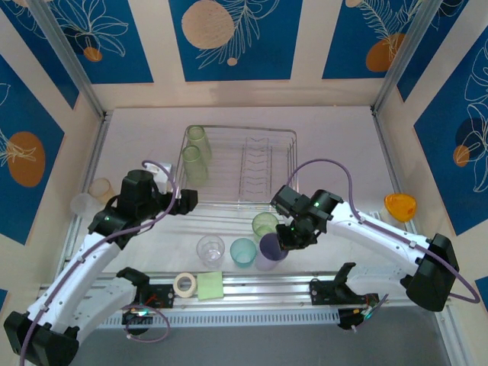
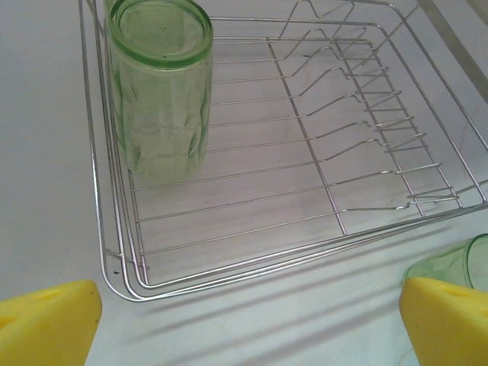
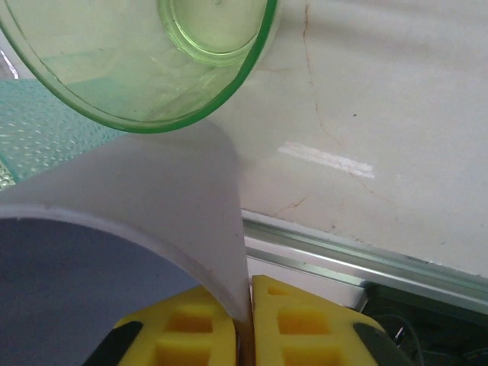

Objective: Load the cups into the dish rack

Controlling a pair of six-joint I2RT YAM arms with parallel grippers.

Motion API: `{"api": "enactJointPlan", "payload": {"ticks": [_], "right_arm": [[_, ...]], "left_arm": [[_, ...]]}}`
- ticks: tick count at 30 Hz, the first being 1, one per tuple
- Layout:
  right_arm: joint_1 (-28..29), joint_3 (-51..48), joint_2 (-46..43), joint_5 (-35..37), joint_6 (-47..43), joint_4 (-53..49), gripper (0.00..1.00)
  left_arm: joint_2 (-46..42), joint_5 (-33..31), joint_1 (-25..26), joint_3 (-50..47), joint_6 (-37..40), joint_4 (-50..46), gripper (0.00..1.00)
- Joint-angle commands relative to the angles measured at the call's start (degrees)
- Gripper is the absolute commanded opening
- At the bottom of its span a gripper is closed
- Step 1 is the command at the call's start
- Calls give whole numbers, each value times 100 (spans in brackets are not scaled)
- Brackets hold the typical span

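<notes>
**Top view.** Rack (image 1: 240, 164) sits mid-table, beyond both arms. Two green cups are in its left end: rear racked cup (image 1: 197, 141), front racked cup (image 1: 194, 164). Loose in front of the rack: green cup (image 1: 264, 225), teal cup (image 1: 243, 252), clear cup (image 1: 210, 249), lavender cup (image 1: 268, 252). A peach cup (image 1: 101, 188) and a second clear one stand far left. Right gripper (image 1: 293, 238) is down on the lavender cup's rim. Left gripper (image 1: 187, 200) hangs at the rack's near left corner, holding nothing.

**Left wrist.** Fingers (image 2: 46, 324) are spread wide and empty. The front racked cup (image 2: 160, 84) appears to stand mouth down. The wire floor to its right is free.

**Right wrist.** Pads (image 3: 191, 328) are clamped on the lavender cup's wall (image 3: 137, 221), one inside and one outside. The green cup (image 3: 152, 53) and teal cup (image 3: 38, 122) sit close against it.

**Step in hand:** lift the lavender cup and carry it to the rack. My judgement:
- Rise straight up first, because the neighbours are close enough to be dragged or tipped.
- The grip is a thin pinch on the rim, so move slowly, since the cup could swing.
- Clear the rack's near wire before descending.
- Set the cup on the free floor beside the green pair, not on the dividers.
</notes>
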State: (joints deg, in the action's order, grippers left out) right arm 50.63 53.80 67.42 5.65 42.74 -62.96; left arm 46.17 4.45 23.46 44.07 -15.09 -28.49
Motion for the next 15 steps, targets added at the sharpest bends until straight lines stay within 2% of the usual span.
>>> {"api": "enactJointPlan", "payload": {"ticks": [1,3,10,13,15], "right_arm": [[34,223,-41,94,123,-217,4],[40,290,-111,86,153,-393,0],[63,582,-868,-12,276,-1453,0],[15,975,-1337,15,226,-1985,0],[-121,1316,-1652,-75,20,-2035,0]], "left_arm": [[-171,-32,-35,102,-93,-122,100],[-233,-32,-35,85,-108,-122,100],[-352,248,-35,9,-243,-1,100],[-402,699,-35,-70,-459,239,100],[-425,1269,-35,-344,-927,901,100]]}}
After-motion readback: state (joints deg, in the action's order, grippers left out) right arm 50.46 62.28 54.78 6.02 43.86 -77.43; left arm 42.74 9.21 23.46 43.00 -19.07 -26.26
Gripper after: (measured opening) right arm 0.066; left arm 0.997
